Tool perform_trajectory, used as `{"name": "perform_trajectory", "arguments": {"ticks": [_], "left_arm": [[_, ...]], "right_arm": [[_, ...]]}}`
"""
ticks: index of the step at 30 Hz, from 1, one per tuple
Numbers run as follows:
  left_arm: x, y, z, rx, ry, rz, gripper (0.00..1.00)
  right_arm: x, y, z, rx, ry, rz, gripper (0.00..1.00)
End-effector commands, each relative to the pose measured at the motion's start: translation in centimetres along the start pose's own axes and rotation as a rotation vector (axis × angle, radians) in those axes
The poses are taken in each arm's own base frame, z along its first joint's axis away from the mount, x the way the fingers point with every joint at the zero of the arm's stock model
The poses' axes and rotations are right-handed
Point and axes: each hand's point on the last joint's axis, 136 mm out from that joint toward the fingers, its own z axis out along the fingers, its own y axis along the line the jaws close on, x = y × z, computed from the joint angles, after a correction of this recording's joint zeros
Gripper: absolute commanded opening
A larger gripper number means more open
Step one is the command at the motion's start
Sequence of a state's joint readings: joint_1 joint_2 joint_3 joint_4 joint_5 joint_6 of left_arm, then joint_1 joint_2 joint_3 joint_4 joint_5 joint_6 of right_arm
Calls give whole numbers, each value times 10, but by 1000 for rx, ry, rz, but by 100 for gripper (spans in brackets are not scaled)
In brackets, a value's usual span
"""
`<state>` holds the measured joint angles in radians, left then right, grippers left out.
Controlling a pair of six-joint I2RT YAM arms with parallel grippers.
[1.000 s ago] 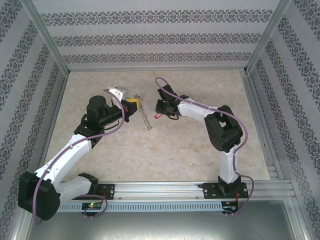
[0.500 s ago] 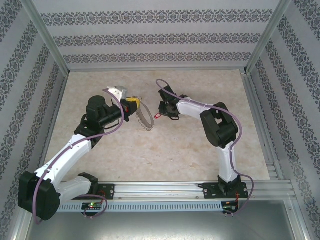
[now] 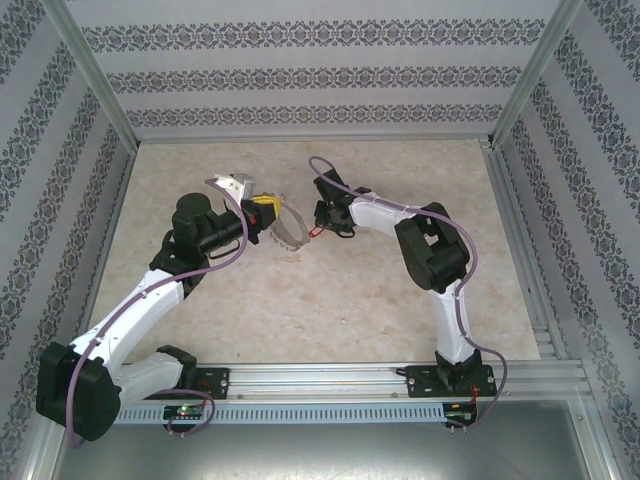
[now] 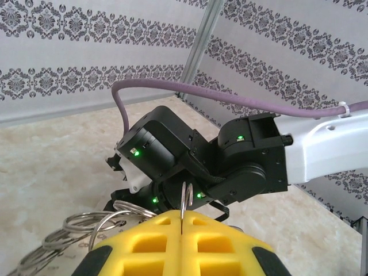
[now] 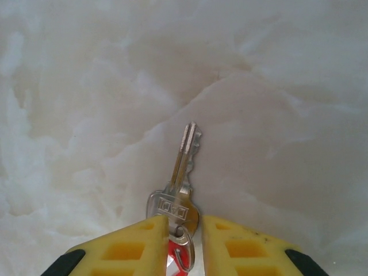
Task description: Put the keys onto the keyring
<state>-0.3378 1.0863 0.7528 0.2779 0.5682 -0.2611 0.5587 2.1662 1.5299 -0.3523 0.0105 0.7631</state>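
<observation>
Right gripper (image 5: 184, 223), still closing on the keys (image 5: 183, 172) on the table, has yet to lift them to the keyring (image 4: 185, 198), which the left gripper (image 4: 181, 216) pinches just ahead, now turned open-faced; threading can't begin yet.

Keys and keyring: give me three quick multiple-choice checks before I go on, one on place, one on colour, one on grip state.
1. Where is the keyring?
A) pinched in the left end effector
B) lying flat by the arm bases
C) hung on the back wall

2. What colour is the tag on the key?
A) blue
B) red
C) green

3. How is the right end effector?
A) wide open, nothing in it
B) shut on a cable
C) still closing on the key, shaft pointing outward

Answers:
1 A, in the left wrist view one ring is clamped between the yellow fingers.
2 B, red shows between the fingers in the right wrist view.
3 C, the fingers are still open around the key's ring and tag.
</observation>
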Motion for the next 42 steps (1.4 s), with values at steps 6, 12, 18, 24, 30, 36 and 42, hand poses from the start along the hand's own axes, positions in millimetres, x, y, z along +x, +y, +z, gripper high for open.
{"name": "perform_trajectory", "arguments": {"ticks": [6, 12, 18, 24, 30, 36, 42], "left_arm": [[-19, -6, -3, 34, -73, 20, 0], [-19, -6, -3, 34, -70, 17, 0], [-20, -6, -1, 27, -25, 17, 0], [-14, 8, 7, -61, 74, 14, 0], [-16, -3, 14, 11, 85, 65, 0], [-15, -12, 27, 89, 124, 145, 0], [-15, -25, 42, 198, 142, 195, 0]], "right_arm": [[4, 3, 5, -6, 27, 20, 7], [-1, -4, -8, -29, 9, 26, 0], [-29, -2, -56, -173, -76, 16, 0], [-52, 9, -109, -374, -155, -43, 0], [-72, 13, -155, -624, -203, -84, 0], [-83, 8, -195, -842, -250, -142, 0], [-80, 6, -223, -950, -280, -223, 0]]}}
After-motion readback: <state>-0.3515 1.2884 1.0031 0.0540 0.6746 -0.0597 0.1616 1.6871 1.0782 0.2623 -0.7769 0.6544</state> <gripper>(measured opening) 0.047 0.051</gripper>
